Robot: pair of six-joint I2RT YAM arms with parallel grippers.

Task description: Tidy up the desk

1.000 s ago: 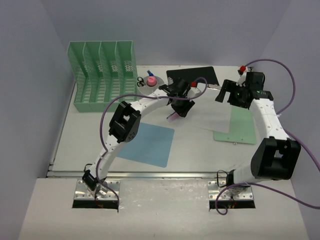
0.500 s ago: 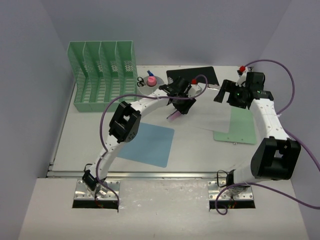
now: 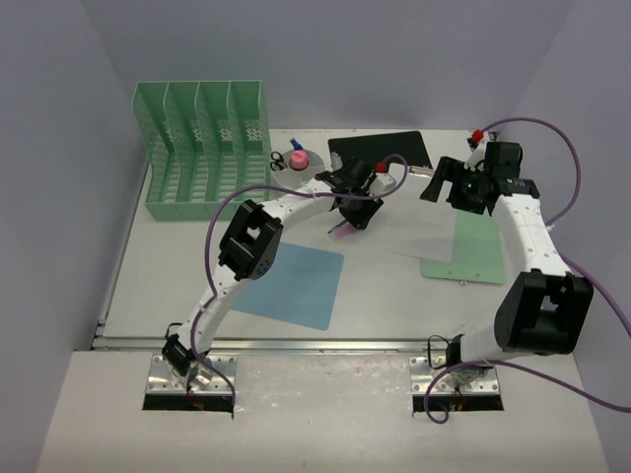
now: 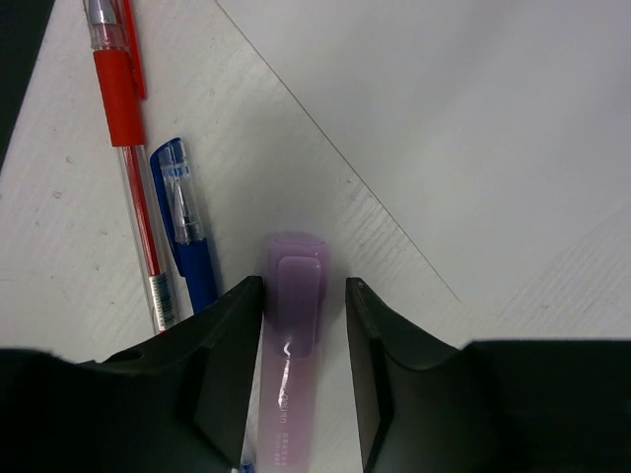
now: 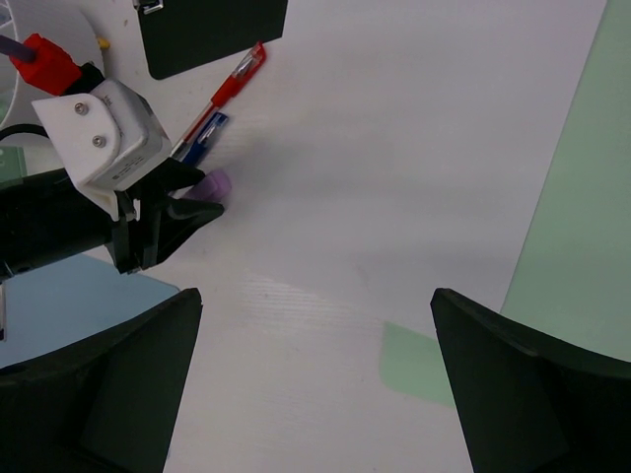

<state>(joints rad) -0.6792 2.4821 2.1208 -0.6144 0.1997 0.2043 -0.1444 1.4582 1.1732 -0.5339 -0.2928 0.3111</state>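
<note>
White bench [image 3: 177, 266] fills the space between the lavender walls, metal rail [image 3: 266, 344] on its near edge. Blue sheet [image 3: 291, 284] lies flat near-left, just past the rail. Green sheet [image 3: 473, 251] lies flat on the right side, its left edge tucked under a white paper [image 3: 414, 222] at mid bench. Left gripper [image 4: 304, 296] reaches out to the centre, just off the paper's left corner. Its fingers [image 4: 222, 365] are closed in on a purple highlighter [image 4: 293, 335], one on each flank, with the cap poking out past the tips. The highlighter is still touching the bench, not lifted. Blue pen [image 4: 187, 241] lies just beside the highlighter on the wrist view's left. Red pen [image 4: 123, 108] lies right next to the blue one, roughly parallel. Both are on bare bench, off the paper. Right gripper [image 5: 314, 296] hangs over the white paper on the right, pointing toward the left gripper. Its fingers [image 5: 118, 384] are spread wide with nothing between them. Black pad [image 3: 380, 150] lies flat at the far edge, centre. Scissors [image 3: 278, 161] and a small pink item [image 3: 298, 158] sit to its left, near each other. The pink item is too small to identify. Mint-green file rack [image 3: 202, 148] stands upright in the far-left corner, no contents visible in its slots from above.
</note>
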